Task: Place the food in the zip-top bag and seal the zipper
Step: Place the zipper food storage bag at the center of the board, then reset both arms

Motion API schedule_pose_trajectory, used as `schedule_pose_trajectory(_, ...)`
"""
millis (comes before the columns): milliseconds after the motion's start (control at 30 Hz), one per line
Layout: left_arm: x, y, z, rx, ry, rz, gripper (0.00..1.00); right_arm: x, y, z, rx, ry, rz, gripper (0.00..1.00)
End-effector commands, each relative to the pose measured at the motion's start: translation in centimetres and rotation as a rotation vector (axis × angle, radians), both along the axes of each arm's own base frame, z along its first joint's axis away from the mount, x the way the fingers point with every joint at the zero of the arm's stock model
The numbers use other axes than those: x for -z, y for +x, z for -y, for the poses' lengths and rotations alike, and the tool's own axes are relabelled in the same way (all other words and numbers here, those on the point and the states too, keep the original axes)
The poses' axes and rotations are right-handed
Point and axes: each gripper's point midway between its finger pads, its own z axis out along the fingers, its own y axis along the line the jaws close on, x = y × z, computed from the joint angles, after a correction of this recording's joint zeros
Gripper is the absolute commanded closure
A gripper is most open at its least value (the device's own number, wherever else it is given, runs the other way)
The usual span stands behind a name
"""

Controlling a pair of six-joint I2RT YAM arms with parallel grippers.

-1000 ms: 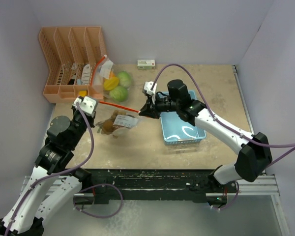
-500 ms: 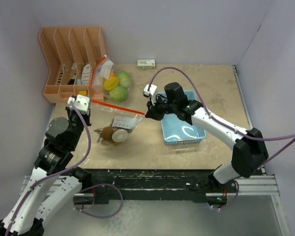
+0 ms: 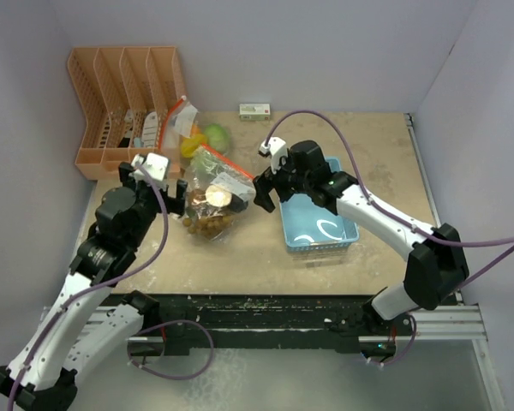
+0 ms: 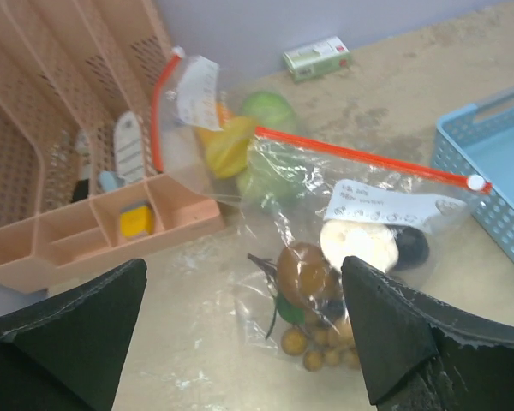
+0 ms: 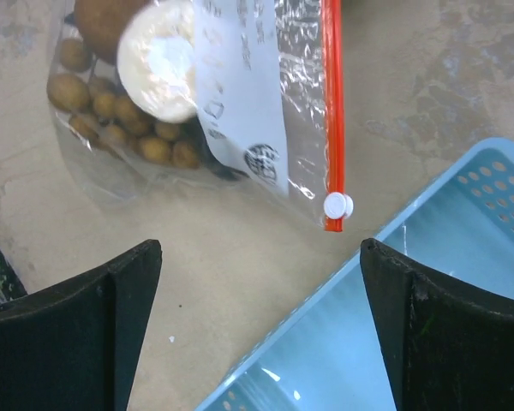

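The clear zip-top bag (image 3: 212, 195) is slumping onto the table between both grippers. Its red zipper (image 4: 360, 156) runs as one straight strip, with the white slider (image 5: 337, 205) at the end nearest the blue tray. Inside show a brown lump (image 4: 304, 270), a beige round slice (image 4: 355, 244), a dark piece (image 4: 409, 248), a green leaf (image 4: 288, 308) and small brown balls (image 4: 325, 341). My left gripper (image 3: 173, 199) stands open just left of the bag, touching nothing. My right gripper (image 3: 262, 195) is open to the bag's right, above the slider end.
A second clear bag (image 3: 187, 124) with yellow (image 4: 230, 147) and green fruits (image 4: 268, 110) leans on the orange organizer (image 3: 120, 107) at the back left. The light blue tray (image 3: 353, 231) sits under the right arm. A small green-white box (image 3: 255, 111) is by the back wall.
Both grippers held the zipper stretched between them; both have now opened and let go. The bag is still slumping onto the table.
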Motion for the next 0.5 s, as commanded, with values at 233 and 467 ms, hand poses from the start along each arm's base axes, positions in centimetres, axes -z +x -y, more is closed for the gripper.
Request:
schedule_pose_trajectory(233,0.3,0.1,3.7,0.131,-0.124,-0.132,0.01,-8.0,3.6,2.4,0.336,0.139,0.144,0.01)
schedule_pose_trajectory(467,1.9,-0.2,4.1,0.146,-0.122,-0.190,0.01,-9.4,4.0,4.0,0.433,0.168,0.195,0.01)
